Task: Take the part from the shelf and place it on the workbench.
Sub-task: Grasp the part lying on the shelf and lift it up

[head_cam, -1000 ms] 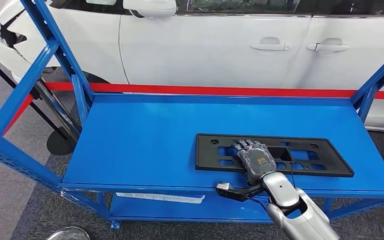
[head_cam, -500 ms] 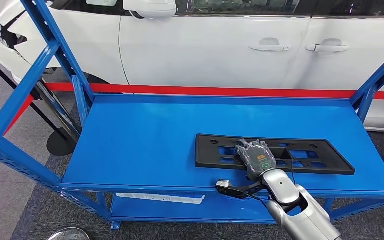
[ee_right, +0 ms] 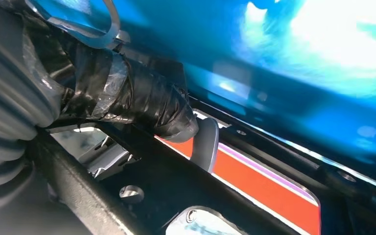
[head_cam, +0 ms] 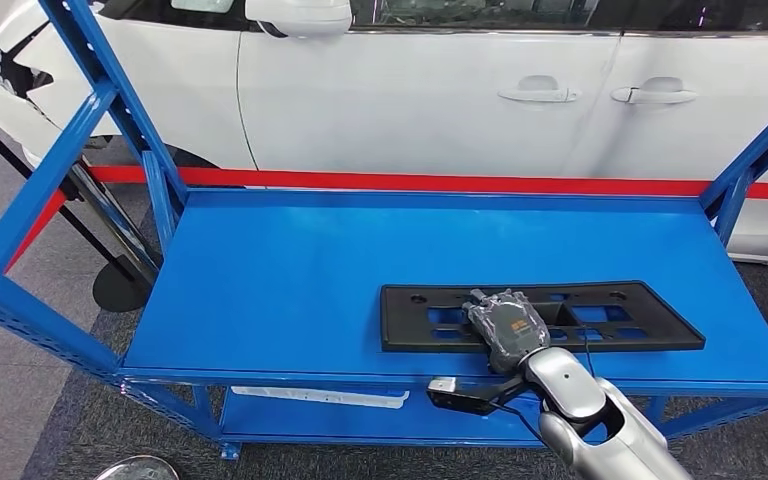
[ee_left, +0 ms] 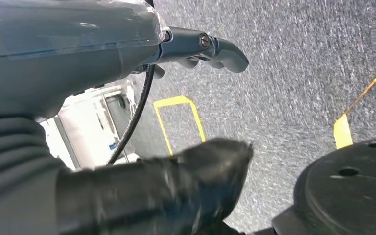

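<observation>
The silver right arm [head_cam: 600,425] came up from the lower right of the head view, bent at the wrist, with the right hand [head_cam: 505,325] laid palm-down over the near edge of the black part [head_cam: 640,322]. Its fingers curled over the part's near rail; in the right wrist view a taped thumb [ee_right: 142,105] pressed against the black frame [ee_right: 127,196], so the hand gripped the part. The part, a long flat panel with rectangular cut-outs, was held lengthwise, tilted up off the blue shelf [head_cam: 290,270], near the front edge and toward the shelf's right half, slightly skewed to that edge.

The left hand [ee_left: 176,49] hung over grey speckled floor [ee_left: 293,78] with yellow tape marks [ee_left: 176,120]; its fingers were loosely curled, apart from the thumb, with nothing between them.

Beyond the shelf ran a red barrier band [head_cam: 440,182], and behind it stood a white car [head_cam: 420,90] with its doors closed.
</observation>
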Robot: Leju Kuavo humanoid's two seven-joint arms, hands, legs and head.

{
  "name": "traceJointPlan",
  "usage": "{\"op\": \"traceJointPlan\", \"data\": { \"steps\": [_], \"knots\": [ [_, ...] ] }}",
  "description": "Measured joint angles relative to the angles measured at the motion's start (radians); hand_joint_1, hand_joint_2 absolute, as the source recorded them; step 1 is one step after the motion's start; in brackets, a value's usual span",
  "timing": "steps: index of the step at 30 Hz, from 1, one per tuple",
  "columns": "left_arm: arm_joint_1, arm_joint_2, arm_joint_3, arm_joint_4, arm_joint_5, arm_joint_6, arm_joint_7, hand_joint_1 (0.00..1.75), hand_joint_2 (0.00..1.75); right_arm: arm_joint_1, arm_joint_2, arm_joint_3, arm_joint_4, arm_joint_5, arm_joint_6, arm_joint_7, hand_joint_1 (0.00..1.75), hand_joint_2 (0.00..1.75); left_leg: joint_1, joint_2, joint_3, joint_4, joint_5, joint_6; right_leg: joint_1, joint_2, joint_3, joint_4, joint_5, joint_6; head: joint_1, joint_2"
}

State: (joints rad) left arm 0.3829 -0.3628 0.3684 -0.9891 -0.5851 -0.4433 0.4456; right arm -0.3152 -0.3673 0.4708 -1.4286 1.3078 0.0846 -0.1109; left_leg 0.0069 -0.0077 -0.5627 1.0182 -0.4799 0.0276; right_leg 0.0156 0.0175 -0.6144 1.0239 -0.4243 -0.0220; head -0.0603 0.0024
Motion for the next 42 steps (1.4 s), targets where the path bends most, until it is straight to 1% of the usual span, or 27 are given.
{"op": "traceJointPlan", "data": {
  "steps": [2,4,8,12,16,18,19,22,24,26,27,28,29,30,31,32,33,34,35,36,37,38,39,40,41,42],
  "knots": [
    [0.003,0.000,-0.001,-0.010,-0.008,0.003,0.001,0.00,1.75,0.003,-0.004,0.023,-0.033,0.000,0.002,0.003,1.75,1.75,0.000,0.000,0.000,0.000,0.000,0.000,0.000,0.000,0.000,0.000,0.000,0.000,0.000,0.000],
    [0.012,0.000,-0.012,-0.026,0.004,0.014,0.004,0.00,1.75,0.006,0.007,0.057,-0.073,0.025,0.009,0.029,1.75,1.75,0.001,0.000,-0.001,-0.001,0.000,0.000,0.001,0.001,0.000,0.000,0.000,0.000,0.000,0.000],
    [0.044,0.000,-0.082,-0.073,0.027,0.021,0.010,0.00,1.75,0.004,0.069,0.118,-0.148,0.120,0.013,0.099,1.75,1.75,0.001,0.001,-0.001,-0.001,0.000,-0.001,0.001,0.001,-0.002,0.001,0.000,0.000,0.000,0.000],
    [0.084,0.000,-0.159,-0.124,-0.005,-0.002,0.011,0.00,1.75,0.000,0.109,0.127,-0.250,0.203,-0.020,0.126,1.75,1.75,0.001,0.000,0.000,-0.001,0.000,-0.001,0.001,0.000,-0.002,0.001,-0.001,-0.002,0.000,0.000],
    [0.111,0.000,-0.181,-0.167,-0.086,-0.060,0.010,0.00,1.75,0.032,0.121,0.116,-0.340,0.239,-0.066,0.124,1.75,1.75,-0.002,0.000,0.001,0.000,-0.001,0.000,-0.001,-0.001,-0.002,0.000,-0.002,0.000,0.000,0.000],
    [0.110,0.002,-0.182,-0.175,-0.159,-0.097,0.001,0.00,1.75,0.077,0.100,0.086,-0.390,0.211,-0.117,0.106,1.75,1.75,-0.005,-0.002,0.003,0.001,-0.002,0.001,-0.002,-0.002,-0.002,0.000,-0.003,0.002,0.000,0.000],
    [0.104,0.003,-0.177,-0.170,-0.209,-0.115,-0.014,0.00,1.75,0.107,0.074,0.057,-0.415,0.181,-0.160,0.084,1.75,1.75,-0.006,-0.004,0.003,0.001,-0.002,0.003,-0.003,-0.004,-0.001,0.000,-0.003,0.003,0.000,0.000],
    [0.071,0.007,-0.130,-0.125,-0.392,-0.154,-0.115,0.00,1.75,0.204,-0.007,-0.081,-0.456,0.091,-0.293,-0.026,1.75,1.75,-0.006,-0.010,0.000,0.004,-0.005,0.009,-0.005,-0.008,0.002,0.000,-0.005,0.008,0.000,0.000],
    [0.054,0.008,-0.080,-0.097,-0.492,-0.173,-0.179,0.00,1.75,0.247,-0.031,-0.172,-0.464,0.072,-0.331,-0.090,1.75,1.75,-0.008,-0.007,-0.001,0.006,-0.005,0.014,-0.008,-0.005,0.004,-0.002,-0.002,0.013,0.000,0.000],
    [0.039,0.008,-0.030,-0.076,-0.546,-0.189,-0.212,0.00,1.75,0.268,-0.044,-0.234,-0.475,0.076,-0.333,-0.118,1.75,1.75,-0.004,-0.001,0.003,-0.006,0.007,0.022,-0.008,0.000,0.005,-0.004,0.001,0.021,0.000,0.000],
    [0.033,0.007,-0.011,-0.069,-0.557,-0.195,-0.220,0.00,1.75,0.272,-0.050,-0.255,-0.481,0.080,-0.327,-0.124,1.75,1.75,-0.001,0.003,0.006,-0.015,0.017,0.027,-0.008,-0.001,0.003,0.003,-0.009,0.025,0.001,0.000],
    [0.028,0.006,0.005,-0.062,-0.560,-0.199,-0.225,0.00,1.75,0.275,-0.056,-0.270,-0.484,0.085,-0.321,-0.125,1.75,1.75,0.003,0.006,0.007,-0.024,0.027,0.031,-0.009,-0.002,-0.004,0.025,-0.035,0.030,0.001,0.000],
    [0.024,0.006,0.016,-0.056,-0.556,-0.202,-0.227,0.00,1.75,0.275,-0.061,-0.280,-0.486,0.090,-0.316,-0.123,1.75,1.75,0.005,0.008,0.006,-0.029,0.033,0.033,-0.014,-0.004,-0.019,0.070,-0.075,0.035,0.002,0.000],
    [0.022,0.006,0.025,-0.052,-0.549,-0.202,-0.227,0.00,1.75,0.274,-0.067,-0.286,-0.486,0.095,-0.314,-0.121,1.75,1.75,0.005,0.009,0.001,-0.031,0.038,0.034,-0.019,-0.006,-0.038,0.130,-0.119,0.042,0.003,0.000],
    [0.021,0.006,0.031,-0.048,-0.539,-0.203,-0.224,0.00,1.75,0.273,-0.071,-0.288,-0.486,0.101,-0.313,-0.118,1.75,1.75,0.006,0.011,-0.005,-0.029,0.041,0.033,-0.026,-0.007,-0.056,0.195,-0.156,0.049,0.002,0.000],
    [0.020,0.006,0.035,-0.044,-0.530,-0.203,-0.220,0.00,1.75,0.272,-0.074,-0.289,-0.486,0.106,-0.313,-0.115,1.75,1.75,0.007,0.012,-0.012,-0.026,0.043,0.031,-0.033,-0.009,-0.065,0.239,-0.175,0.056,0.003,0.000],
    [0.019,0.005,0.037,-0.042,-0.522,-0.203,-0.216,0.00,1.75,0.270,-0.077,-0.289,-0.486,0.111,-0.313,-0.112,1.75,1.75,0.009,0.012,-0.019,-0.022,0.045,0.029,-0.040,-0.010,-0.057,0.249,-0.174,0.063,0.003,0.000],
    [0.017,0.005,0.039,-0.041,-0.516,-0.203,-0.213,0.00,1.75,0.268,-0.080,-0.289,-0.486,0.114,-0.313,-0.109,1.75,1.75,0.013,0.012,-0.026,-0.016,0.047,0.025,-0.047,-0.012,-0.030,0.220,-0.156,0.070,0.003,0.000],
    [0.016,0.005,0.039,-0.040,-0.511,-0.203,-0.209,0.00,1.75,0.265,-0.083,-0.289,-0.486,0.116,-0.314,-0.107,1.75,1.75,0.018,0.012,-0.034,-0.008,0.048,0.019,-0.054,-0.014,0.014,0.155,-0.130,0.079,0.003,0.000],
    [0.015,0.006,0.041,-0.039,-0.508,-0.203,-0.206,0.00,1.75,0.261,-0.085,-0.288,-0.486,0.119,-0.315,-0.105,1.75,1.75,0.021,0.011,-0.042,0.000,0.048,0.012,-0.057,-0.014,0.058,0.087,-0.113,0.086,0.003,0.000],
    [0.014,0.005,0.043,-0.039,-0.502,-0.203,-0.200,0.00,1.75,0.257,-0.087,-0.287,-0.486,0.126,-0.317,-0.102,1.75,1.75,0.023,0.010,-0.048,0.006,0.049,0.004,-0.058,-0.011,0.088,0.038,-0.097,0.086,0.003,0.000],
    [0.013,0.004,0.044,-0.038,-0.493,-0.202,-0.192,0.00,1.75,0.253,-0.089,-0.285,-0.486,0.138,-0.322,-0.098,1.75,1.75,0.022,0.008,-0.051,0.012,0.051,-0.006,-0.057,-0.007,0.104,0.007,-0.093,0.083,0.002,0.000],
    [0.013,0.004,0.046,-0.038,-0.480,-0.202,-0.181,0.00,1.75,0.246,-0.090,-0.281,-0.486,0.157,-0.328,-0.092,1.75,1.75,0.020,0.007,-0.054,0.013,0.054,-0.015,-0.053,-0.003,0.101,0.006,-0.094,0.076,0.002,0.000],
    [0.014,0.003,0.046,-0.038,-0.464,-0.201,-0.167,0.00,1.75,0.239,-0.092,-0.274,-0.487,0.180,-0.338,-0.085,1.75,1.75,0.019,0.005,-0.056,0.013,0.059,-0.023,-0.050,-0.001,0.093,0.010,-0.088,0.065,0.002,0.000],
    [0.014,0.003,0.045,-0.037,-0.446,-0.199,-0.154,0.00,1.75,0.230,-0.093,-0.265,-0.486,0.203,-0.348,-0.079,1.75,1.75,0.020,0.005,-0.060,0.015,0.062,-0.031,-0.051,-0.003,0.086,0.009,-0.086,0.055,0.001,0.000],
    [0.015,0.002,0.045,-0.037,-0.430,-0.198,-0.140,0.00,1.75,0.221,-0.094,-0.254,-0.486,0.221,-0.357,-0.074,1.75,1.75,0.022,0.005,-0.068,0.023,0.051,-0.037,-0.051,-0.005,0.077,0.010,-0.080,0.044,0.001,0.000]
  ]
}}
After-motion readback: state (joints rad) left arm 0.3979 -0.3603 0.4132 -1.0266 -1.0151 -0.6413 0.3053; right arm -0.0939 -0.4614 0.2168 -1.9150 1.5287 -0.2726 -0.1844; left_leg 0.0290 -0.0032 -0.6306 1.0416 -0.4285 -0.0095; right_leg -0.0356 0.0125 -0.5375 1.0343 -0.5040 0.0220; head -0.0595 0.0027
